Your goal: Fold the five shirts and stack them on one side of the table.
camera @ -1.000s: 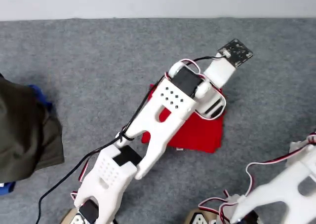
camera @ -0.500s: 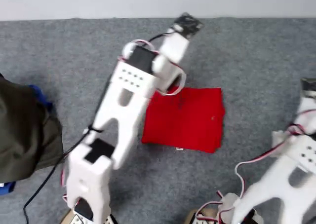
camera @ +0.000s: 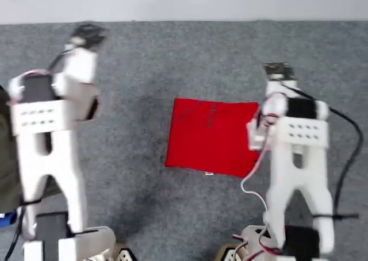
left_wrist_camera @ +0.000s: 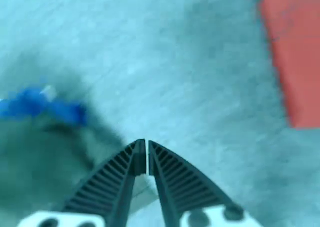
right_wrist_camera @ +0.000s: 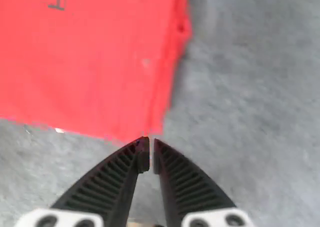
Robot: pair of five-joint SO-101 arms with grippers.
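Black and ribbed, my left gripper (left_wrist_camera: pixel 146 157) and right gripper (right_wrist_camera: pixel 150 154) are both empty, the left pressing its jaws together, the right just starting to open. The right is hovering at the edge of the folded red shirt (camera: pixel 213 135), which is lying mid-table on grey felt (camera: pixel 132 175); the left is hanging near a dark pile (left_wrist_camera: pixel 30 162)

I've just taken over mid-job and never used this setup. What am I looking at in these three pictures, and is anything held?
Two white robot arms sit side by side at a grey table. One picture looks down from above; the other two come from cameras on each arm's wrist, looking past its end effector. A folded red shirt lies flat mid-table. The left end effector hangs near a dark clothes pile with something blue at its edge; the right end effector hangs at the red shirt's edge. The left is shut, the right is just starting to open, and both hold nothing.
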